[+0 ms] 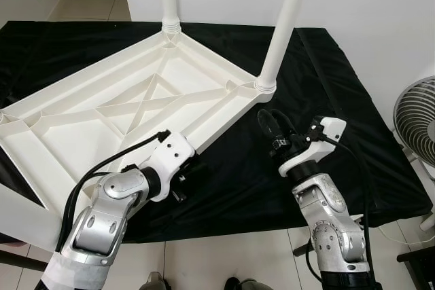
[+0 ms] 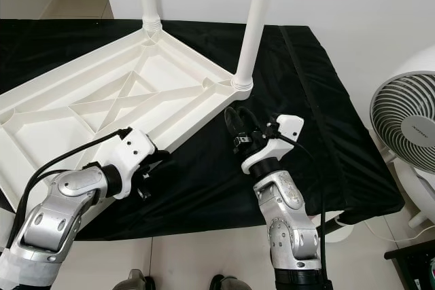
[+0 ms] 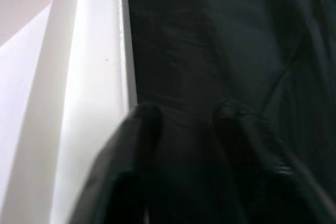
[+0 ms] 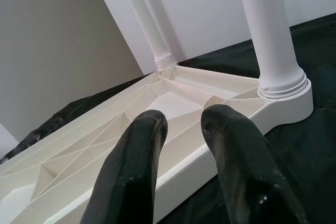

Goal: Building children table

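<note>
Fingers of the right gripper [image 4: 184,129] stand apart, empty, aimed at 11 o'clock toward the near leg [image 1: 282,25] standing on the upturned tabletop [image 1: 102,110]. Left gripper [image 3: 184,124], parted, rests at its rim.

A black cloth [image 1: 326,100] covers the table; the upturned white tabletop [image 1: 102,106] lies on it.

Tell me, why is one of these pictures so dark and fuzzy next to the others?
Left wrist view: dim and soft, the left gripper is pressed close over the black cloth, beside the tabletop edge. Eye views: bright, sharp. Right wrist view: well lit, near fingers slightly blurred.
</note>
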You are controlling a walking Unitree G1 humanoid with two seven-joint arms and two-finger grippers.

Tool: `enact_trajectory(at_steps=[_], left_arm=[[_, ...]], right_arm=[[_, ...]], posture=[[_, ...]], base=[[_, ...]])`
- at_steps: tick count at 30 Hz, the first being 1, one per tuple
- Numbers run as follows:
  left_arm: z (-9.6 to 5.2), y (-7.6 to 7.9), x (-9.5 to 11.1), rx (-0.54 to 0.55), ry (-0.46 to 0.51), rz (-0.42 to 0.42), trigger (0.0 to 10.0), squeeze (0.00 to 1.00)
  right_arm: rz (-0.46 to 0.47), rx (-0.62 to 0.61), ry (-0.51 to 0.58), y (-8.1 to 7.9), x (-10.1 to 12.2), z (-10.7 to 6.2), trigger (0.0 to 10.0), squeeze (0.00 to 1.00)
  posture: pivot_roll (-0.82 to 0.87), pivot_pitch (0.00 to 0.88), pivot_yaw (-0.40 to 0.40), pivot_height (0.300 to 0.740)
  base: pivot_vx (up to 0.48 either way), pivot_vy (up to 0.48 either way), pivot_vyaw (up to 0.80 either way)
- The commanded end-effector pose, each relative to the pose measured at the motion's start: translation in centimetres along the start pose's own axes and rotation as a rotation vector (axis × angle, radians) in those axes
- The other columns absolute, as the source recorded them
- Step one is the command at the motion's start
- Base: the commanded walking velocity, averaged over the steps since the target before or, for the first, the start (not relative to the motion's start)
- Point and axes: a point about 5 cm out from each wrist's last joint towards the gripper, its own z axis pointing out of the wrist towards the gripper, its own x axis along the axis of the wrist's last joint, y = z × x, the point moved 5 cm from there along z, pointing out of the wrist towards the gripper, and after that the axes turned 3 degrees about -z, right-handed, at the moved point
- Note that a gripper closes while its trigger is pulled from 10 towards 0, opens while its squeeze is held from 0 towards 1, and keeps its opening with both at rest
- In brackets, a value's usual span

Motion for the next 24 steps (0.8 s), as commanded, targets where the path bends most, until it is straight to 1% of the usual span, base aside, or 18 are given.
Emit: enact_trajectory(at_steps=[1, 4, 5, 6, 7, 11, 13, 15, 16, 17, 18, 19, 20, 24], left_arm=[[-0.5, -1.3, 0.7, 0.085, 0.02, 0.005, 10.0, 1.0], [-0.6, -1.3, 0.9, 0.087, 0.029, 0.003, 10.0, 1.0], [-0.7, -1.0, 1.6, 0.068, 0.058, 0.022, 10.0, 0.95], [-0.7, -1.0, 1.6, 0.068, 0.058, 0.022, 10.0, 0.95], [-0.8, -0.7, 2.1, 0.048, 0.081, 0.036, 10.0, 0.0], [-0.9, -0.9, 2.1, 0.054, 0.07, 0.052, 10.0, 0.0], [-0.7, -1.2, 1.0, 0.069, 0.007, 0.053, 10.0, 0.0], [-0.7, -1.2, 0.7, 0.069, -0.01, 0.052, 10.0, 0.0], [-0.6, -1.3, -0.2, 0.079, -0.052, 0.056, 10.0, 0.0], [-0.5, -1.3, -1.3, 0.076, -0.114, 0.09, 10.0, 0.0], [-0.5, -1.3, -1.3, 0.076, -0.114, 0.09, 10.0, 0.0], [-0.5, -1.2, -2.1, 0.073, -0.157, 0.117, 10.0, 0.0], [-0.5, -1.4, -2.7, 0.092, -0.186, 0.107, 10.0, 0.0], [-0.4, -2.0, -3.2, 0.13, -0.214, 0.095, 10.0, 0.0]], right_arm=[[0.009, -0.003, -0.013, 0.0, -0.3, -0.1, 10.0, 0.0], [0.01, -0.003, -0.013, 0.0, -0.3, -0.1, 10.0, 0.0], [0.011, -0.005, -0.012, 0.0, -0.4, -0.1, 10.0, 0.0], [0.011, -0.005, -0.012, 0.0, -0.4, -0.1, 10.0, 0.0], [0.011, -0.005, -0.012, 0.1, -0.4, -0.1, 10.0, 0.0], [0.011, -0.006, -0.012, 0.1, -0.5, -0.1, 10.0, 0.0], [0.012, -0.006, -0.012, 0.1, -0.5, 0.0, 10.0, 0.0], [0.013, -0.005, -0.012, 0.0, -0.5, 0.0, 10.0, 0.0], [0.012, -0.005, -0.012, 0.1, -0.5, 0.0, 10.0, 0.0], [0.012, -0.005, -0.011, 0.1, -0.5, 0.0, 10.0, 0.0], [0.012, -0.005, -0.011, 0.1, -0.5, 0.0, 10.0, 0.0], [0.012, -0.005, -0.011, 0.1, -0.5, 0.1, 10.0, 0.0], [0.012, -0.004, -0.01, 0.1, -0.5, 0.1, 10.0, 0.0], [0.012, -0.004, -0.009, 0.1, -0.5, 0.1, 10.0, 0.0]], posture=[[0.11, 0.126, -0.037, 0.74], [0.11, 0.126, -0.037, 0.74], [0.11, 0.122, -0.034, 0.74], [0.11, 0.122, -0.034, 0.74], [0.11, 0.12, -0.033, 0.74], [0.11, 0.117, -0.033, 0.74], [0.11, 0.114, -0.032, 0.74], [0.11, 0.114, -0.032, 0.74], [0.11, 0.111, -0.033, 0.74], [0.11, 0.109, -0.033, 0.74], [0.11, 0.109, -0.033, 0.74], [0.11, 0.109, -0.033, 0.74], [0.11, 0.106, -0.031, 0.74], [0.11, 0.103, -0.03, 0.74]], base=[[0.0, 0.0, 0.0], [0.0, 0.0, 0.0], [0.0, 0.0, 0.0], [0.0, 0.0, 0.0], [0.0, 0.0, 0.0], [0.0, 0.0, 0.0], [0.0, 0.0, 0.0], [0.0, 0.0, 0.0], [0.0, 0.0, 0.0], [0.0, 0.0, 0.0], [0.0, 0.0, 0.0], [0.0, 0.0, 0.0], [0.0, 0.0, 0.0], [0.0, 0.0, 0.0]])
